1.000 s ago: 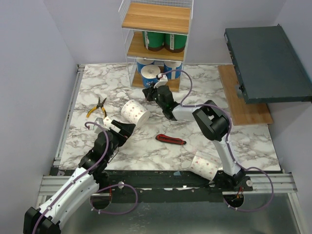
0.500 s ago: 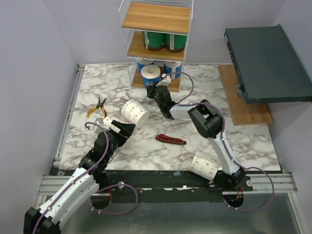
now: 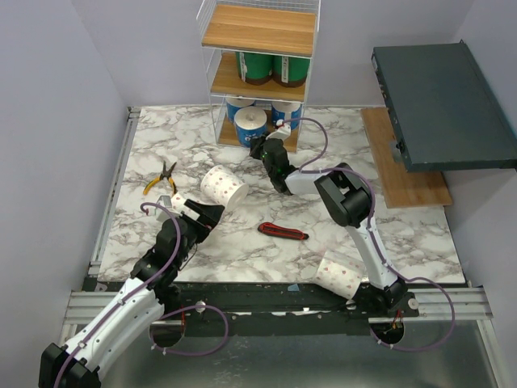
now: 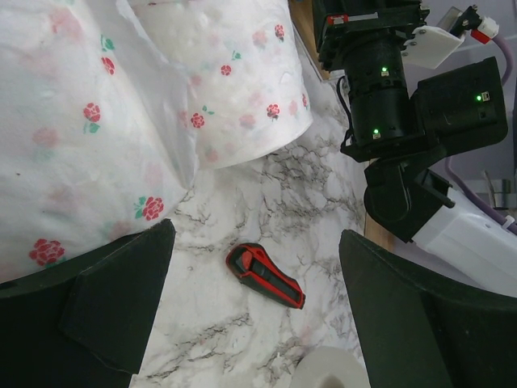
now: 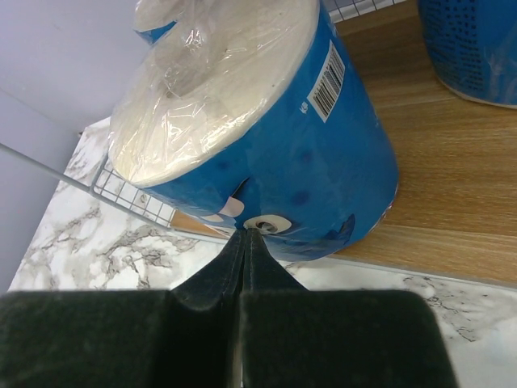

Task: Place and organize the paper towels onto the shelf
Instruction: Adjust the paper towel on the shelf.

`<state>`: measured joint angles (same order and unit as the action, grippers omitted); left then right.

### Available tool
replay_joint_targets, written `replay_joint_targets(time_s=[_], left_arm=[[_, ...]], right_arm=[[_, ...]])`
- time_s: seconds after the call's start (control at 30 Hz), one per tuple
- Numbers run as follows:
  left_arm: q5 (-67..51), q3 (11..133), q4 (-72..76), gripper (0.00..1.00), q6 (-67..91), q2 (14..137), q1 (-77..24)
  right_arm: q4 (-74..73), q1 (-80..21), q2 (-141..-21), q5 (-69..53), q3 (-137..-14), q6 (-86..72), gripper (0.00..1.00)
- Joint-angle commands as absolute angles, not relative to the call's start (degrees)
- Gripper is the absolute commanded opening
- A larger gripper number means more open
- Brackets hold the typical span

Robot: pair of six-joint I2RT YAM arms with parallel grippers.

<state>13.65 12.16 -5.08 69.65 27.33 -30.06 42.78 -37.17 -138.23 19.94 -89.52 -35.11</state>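
- Already, two green rolls (image 3: pixel 256 66) stand on the middle tier of the shelf (image 3: pixel 258 31), and blue ones fill the bottom tier.
- The right fingers (image 5: pixel 210 283) are pressed shut and empty, their tips touching a blue roll (image 5: pixel 307 137) at that tier's near left edge. It probably needs a nudge farther in.
- The left fingers (image 4: pixel 113 291) are spread wide and hold nothing, just near of two white flowered rolls (image 3: pixel 222 184) lying on the bench (image 3: pixel 161 145).
- A third white roll (image 3: pixel 339 273) waits at the near right, and the top tier is bare, so roughly three placements seem left.
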Motion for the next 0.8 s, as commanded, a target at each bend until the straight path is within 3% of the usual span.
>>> replay_joint_targets(time_s=[0.0, 0.77], left_arm=[[16.06, 10.46, -8.25, 0.94, 68.47, 27.63, -29.53], [15.48, 10.88, -6.75, 0.94, 68.55, 30.02, -29.44]], right_arm=[[43.7, -35.75, -137.9, 23.59, -90.25, -35.2, 0.01], [45.3, -32.14, -133.17, 26.08, -85.49, -33.61, 0.01]])
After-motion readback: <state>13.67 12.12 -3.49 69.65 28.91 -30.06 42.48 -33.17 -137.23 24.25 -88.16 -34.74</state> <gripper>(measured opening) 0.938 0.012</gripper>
